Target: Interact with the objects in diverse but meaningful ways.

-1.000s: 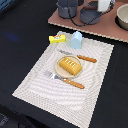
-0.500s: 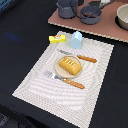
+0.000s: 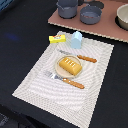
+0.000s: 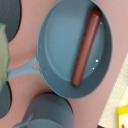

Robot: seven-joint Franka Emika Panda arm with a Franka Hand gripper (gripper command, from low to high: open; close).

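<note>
A dark table (image 3: 20, 45) is carrying everything; a pale striped placemat (image 3: 95, 95) is lying on it, and a pink-brown board (image 3: 107, 31) is sitting at the far edge, beyond the mat's far side; a yellow rectangular block (image 3: 56, 38) is resting at the mat's edge towards the exterior view's left, partly on the dark surface.
</note>
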